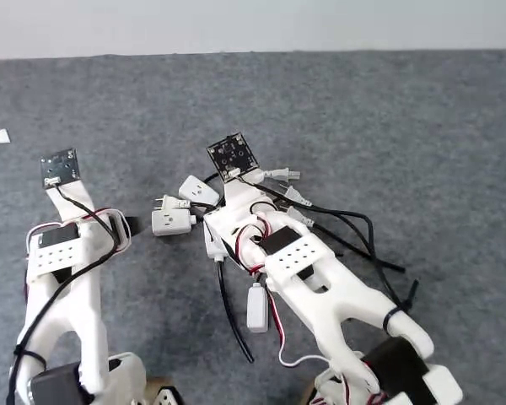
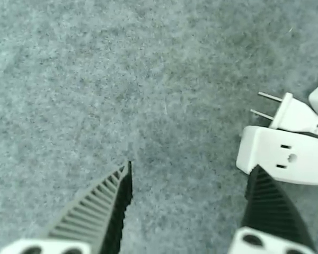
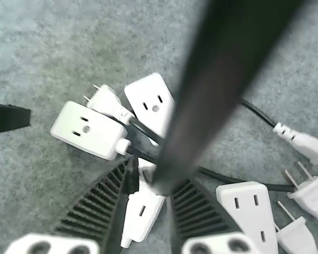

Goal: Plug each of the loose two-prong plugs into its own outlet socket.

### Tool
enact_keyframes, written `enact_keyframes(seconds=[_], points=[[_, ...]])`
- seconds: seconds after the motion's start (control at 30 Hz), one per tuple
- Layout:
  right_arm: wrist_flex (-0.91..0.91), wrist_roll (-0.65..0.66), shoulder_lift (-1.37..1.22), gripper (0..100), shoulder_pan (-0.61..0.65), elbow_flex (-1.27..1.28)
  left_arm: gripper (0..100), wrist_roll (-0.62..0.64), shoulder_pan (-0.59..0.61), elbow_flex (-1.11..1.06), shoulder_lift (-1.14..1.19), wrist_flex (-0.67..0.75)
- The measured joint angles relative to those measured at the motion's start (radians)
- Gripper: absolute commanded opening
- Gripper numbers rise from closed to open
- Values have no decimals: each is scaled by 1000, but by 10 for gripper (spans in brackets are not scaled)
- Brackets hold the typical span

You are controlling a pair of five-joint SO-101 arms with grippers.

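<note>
Two hazards are noted. First, the black cords (image 1: 354, 228) run tangled among the plugs and socket blocks in the middle of the table (image 1: 388, 110). In my judgement, lifting any one piece could drag its neighbours out of line. One cord also crosses close in front of the right wrist view and masks part of the work. Second, the blocks look light and lie loose, so a plug pressed into an unheld block would likely push it away rather than seat.

The right hand (image 3: 151, 180) is nearly shut, apparently on a black cord, with one socket block (image 3: 143, 209) just beyond its fingertips. The left hand (image 2: 192, 169) has its fingers wide apart and holds nothing. It sits low over the table with one fingertip just beside a second block (image 2: 286, 156), which it could nudge.

Count:
- **Socket blocks:** four, namely the one just beyond the right fingertips, the second block, a third block (image 3: 151, 100) and a fourth block (image 3: 249, 206).
- **Plugs with prongs showing:** three. The first plug (image 3: 107, 99) lies against the second and third blocks. The other two, a second plug (image 3: 307, 193) and a third plug (image 3: 291, 233), lie right of the right arm.
- **Unclear:** a white cord end (image 3: 302, 143) whose prongs are hidden.
- **Seated:** no plug appears to be in a socket.
</note>
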State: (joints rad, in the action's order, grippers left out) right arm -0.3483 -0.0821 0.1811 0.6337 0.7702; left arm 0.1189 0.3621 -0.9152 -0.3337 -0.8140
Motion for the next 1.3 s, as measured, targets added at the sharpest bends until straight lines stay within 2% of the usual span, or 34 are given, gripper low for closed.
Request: enact_keyframes(seconds=[0.4,0.67,0.73,0.87,0.97,1.3], points=[[-17,21,-44,8,5,-8,320,0,0,0,0,0],[-106,78,-43,13,52,-29,320,0,0,0,0,0],[-120,83,-43,40,57,-38,320,-2,0,0,0,0],[-137,81,-43,189,72,-37,320,-6,0,0,0,0],[-170,17,-68,283,112,-32,320,-6,0,0,0,0],[-218,-84,-83,299,140,-40,320,-6,0,0,0,17]])
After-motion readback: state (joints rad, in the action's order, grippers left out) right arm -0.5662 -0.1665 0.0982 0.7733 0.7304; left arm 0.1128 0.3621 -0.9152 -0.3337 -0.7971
